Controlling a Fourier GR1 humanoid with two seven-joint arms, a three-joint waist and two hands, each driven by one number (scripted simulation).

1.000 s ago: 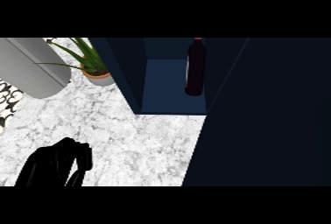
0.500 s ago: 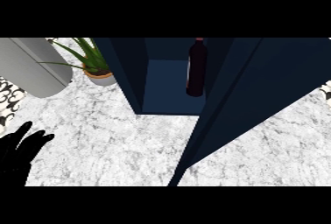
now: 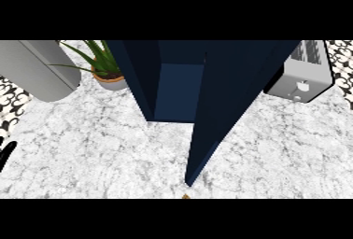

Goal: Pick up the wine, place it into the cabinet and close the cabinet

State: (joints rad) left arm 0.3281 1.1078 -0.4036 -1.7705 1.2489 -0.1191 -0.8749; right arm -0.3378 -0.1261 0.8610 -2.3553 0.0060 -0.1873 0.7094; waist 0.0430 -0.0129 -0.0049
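Note:
The dark blue cabinet (image 3: 138, 79) stands at the middle back of the marble counter (image 3: 103, 149). Its door (image 3: 228, 107) stands about half open, hiding the right part of the opening and leaving a wide gap onto the blue interior (image 3: 178, 93). The door hides the wine bottle from the head view. Of my left hand (image 3: 5, 153), only a straight black finger shows at the far left edge, well away from the cabinet. My right hand does not show.
A potted green plant (image 3: 107, 70) stands just left of the cabinet, with a large grey rounded object (image 3: 38, 70) beyond it. A silver toaster (image 3: 303, 74) sits at the back right. A small brown tip (image 3: 186, 196) pokes in at the lower edge.
The cabinet door has swung further shut and now covers the wine bottle that stood inside. My left hand has slid out toward the left edge. The toaster has come into sight.

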